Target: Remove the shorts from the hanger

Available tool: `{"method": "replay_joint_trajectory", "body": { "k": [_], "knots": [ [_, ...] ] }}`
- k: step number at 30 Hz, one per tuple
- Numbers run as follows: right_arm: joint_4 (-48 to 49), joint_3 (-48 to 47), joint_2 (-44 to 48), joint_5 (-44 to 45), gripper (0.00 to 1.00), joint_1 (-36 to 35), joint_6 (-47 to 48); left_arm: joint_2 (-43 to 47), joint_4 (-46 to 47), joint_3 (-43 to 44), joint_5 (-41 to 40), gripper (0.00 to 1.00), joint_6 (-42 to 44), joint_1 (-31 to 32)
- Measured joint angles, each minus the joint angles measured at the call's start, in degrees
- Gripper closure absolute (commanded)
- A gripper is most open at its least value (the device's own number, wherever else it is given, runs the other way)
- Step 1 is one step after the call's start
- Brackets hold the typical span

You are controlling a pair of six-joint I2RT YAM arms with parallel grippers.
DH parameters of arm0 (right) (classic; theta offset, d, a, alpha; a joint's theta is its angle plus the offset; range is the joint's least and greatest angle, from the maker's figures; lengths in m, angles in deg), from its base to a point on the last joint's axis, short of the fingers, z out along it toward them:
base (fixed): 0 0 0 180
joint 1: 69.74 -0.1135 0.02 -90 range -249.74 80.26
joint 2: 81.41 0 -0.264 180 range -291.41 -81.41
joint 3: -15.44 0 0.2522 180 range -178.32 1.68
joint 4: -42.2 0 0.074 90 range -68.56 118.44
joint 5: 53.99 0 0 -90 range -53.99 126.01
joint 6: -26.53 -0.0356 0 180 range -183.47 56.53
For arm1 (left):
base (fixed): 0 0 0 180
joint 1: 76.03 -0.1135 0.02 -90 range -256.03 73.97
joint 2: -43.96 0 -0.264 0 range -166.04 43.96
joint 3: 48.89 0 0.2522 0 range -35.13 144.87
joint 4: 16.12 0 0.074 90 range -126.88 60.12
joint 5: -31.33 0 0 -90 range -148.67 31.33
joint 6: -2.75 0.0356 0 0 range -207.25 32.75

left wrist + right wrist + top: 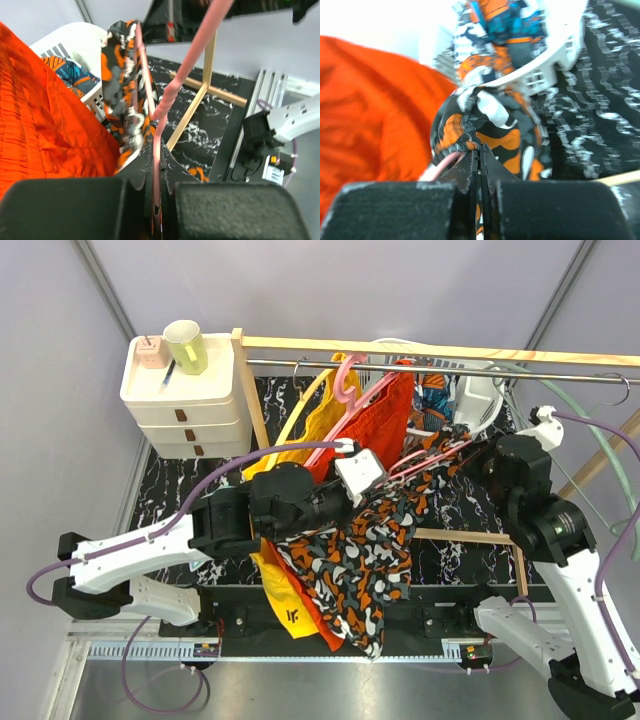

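- With the left gripper [157, 172] clamped tight on the bar of the pink hanger [167, 92], hold that bar steady as the anchor, without twisting.
- With the right gripper [480, 152] pinched fully together at the elastic waistband of the dark grey shorts [487, 125], check first for a true nip. Looks like only a thin edge of fabric between the tips, just beside the hanger's end.
- Draw the waistband outward along the bar and off that end, away from the left grip, not down against it.
- Expect drag, with most of the dark grey shorts hanging below the left gripper toward the near table edge.
- Steer clear of the orange-red shorts [375, 415] touching alongside and the yellow shorts [282, 592] beneath.
- Leave the blue/teal shorts [512, 22] lying in the white basket [555, 57] beyond.
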Motion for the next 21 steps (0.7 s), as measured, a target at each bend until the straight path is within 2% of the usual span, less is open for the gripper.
{"method": "replay_joint_trajectory", "body": {
  "k": [8, 15, 21],
  "knots": [
    [-6.43, -2.01, -4.09, 7.98, 1.0, -0.02, 1.62, 2.29, -0.76, -1.22, 0.02, 1.0, 1.11, -0.37],
    [-5.16, 1.99, -3.54, 6.86, 1.0, 0.0, 2.78, 2.08, 1.03, -1.2, -1.05, 1.0, 1.18, -0.66],
    [-3.26, 6.73, 0.42, 0.85, 1.0, 0.17, 2.75, -1.68, 5.66, 0.07, -7.17, 1.0, 1.38, -0.87]
  ]
}}
